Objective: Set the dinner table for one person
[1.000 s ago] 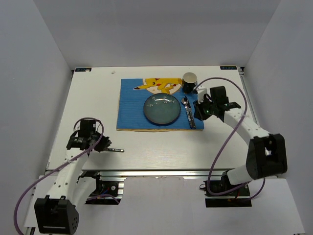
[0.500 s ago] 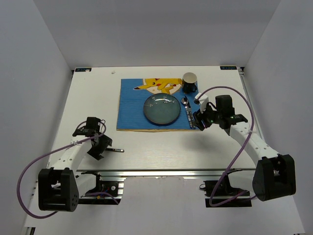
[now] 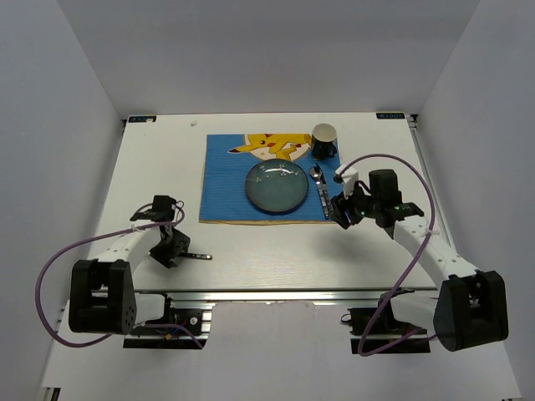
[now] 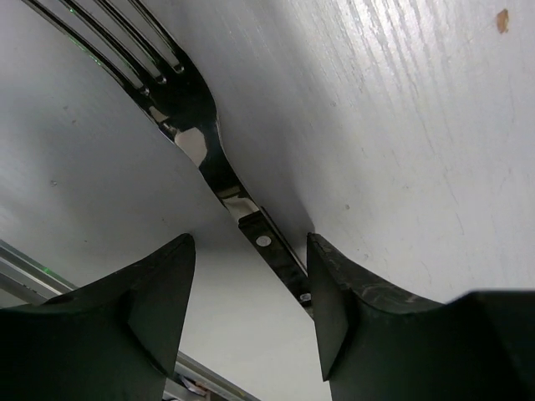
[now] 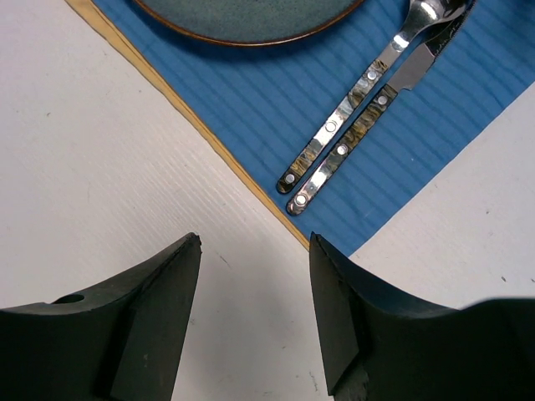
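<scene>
The white dinner table (image 3: 150, 167) carries a blue placemat (image 3: 221, 180) with a blue-grey plate (image 3: 277, 186), a spoon (image 3: 318, 177), a knife (image 3: 326, 200) and a dark cup (image 3: 324, 139). A fork (image 3: 199, 256) lies on the bare table near the front left. My left gripper (image 3: 175, 252) is open and low over the fork's handle end. In the left wrist view the fork (image 4: 201, 142) runs between the fingers of the gripper (image 4: 251, 309), close to the right finger. My right gripper (image 3: 340, 214) is open and empty (image 5: 255, 317) over bare table by the placemat's near right corner (image 5: 276, 92).
A metal rail (image 3: 267, 294) runs along the table's front edge. White walls enclose the table on the left, back and right. The spoon (image 5: 351, 104) and knife (image 5: 368, 125) lie side by side right of the plate (image 5: 251, 12).
My left gripper has turned and moved down to straddle the fork's handle. My right gripper has drawn back from the cutlery toward the near edge of the placemat.
</scene>
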`<action>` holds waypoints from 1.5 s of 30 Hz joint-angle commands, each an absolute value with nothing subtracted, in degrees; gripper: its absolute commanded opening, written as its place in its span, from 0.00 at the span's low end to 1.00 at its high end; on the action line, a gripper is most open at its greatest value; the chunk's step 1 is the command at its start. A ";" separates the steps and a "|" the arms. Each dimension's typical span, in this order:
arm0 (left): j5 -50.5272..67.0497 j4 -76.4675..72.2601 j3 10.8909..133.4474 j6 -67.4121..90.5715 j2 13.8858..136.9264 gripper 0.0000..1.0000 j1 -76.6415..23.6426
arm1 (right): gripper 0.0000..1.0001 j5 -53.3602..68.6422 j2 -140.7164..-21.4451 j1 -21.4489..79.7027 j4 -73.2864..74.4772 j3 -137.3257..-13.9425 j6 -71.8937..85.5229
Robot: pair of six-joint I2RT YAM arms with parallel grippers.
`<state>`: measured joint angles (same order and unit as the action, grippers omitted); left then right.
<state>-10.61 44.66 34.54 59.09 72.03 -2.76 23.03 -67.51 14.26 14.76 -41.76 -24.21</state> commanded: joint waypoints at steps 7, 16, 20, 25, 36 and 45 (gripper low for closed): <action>-14.50 45.44 34.45 57.83 75.32 0.45 -2.73 | 0.59 21.80 -65.74 13.97 10.72 -40.52 -20.92; -10.90 42.89 35.33 56.08 73.66 0.00 -2.81 | 0.59 21.27 -64.69 13.80 10.28 -40.17 -20.57; -7.48 42.28 39.37 51.18 69.62 0.00 -2.81 | 0.56 20.48 -64.16 13.36 10.37 -40.34 -20.04; 2.44 37.20 44.03 45.71 64.16 0.00 -3.95 | 0.47 19.86 -64.34 12.57 10.63 -41.57 -20.30; 11.35 28.73 57.82 30.34 80.56 0.00 -10.80 | 0.00 20.04 -64.69 12.22 11.86 -44.65 -20.57; 8.26 34.10 75.39 22.24 99.21 0.00 -12.22 | 0.03 19.16 -63.20 11.43 13.53 -44.39 -21.00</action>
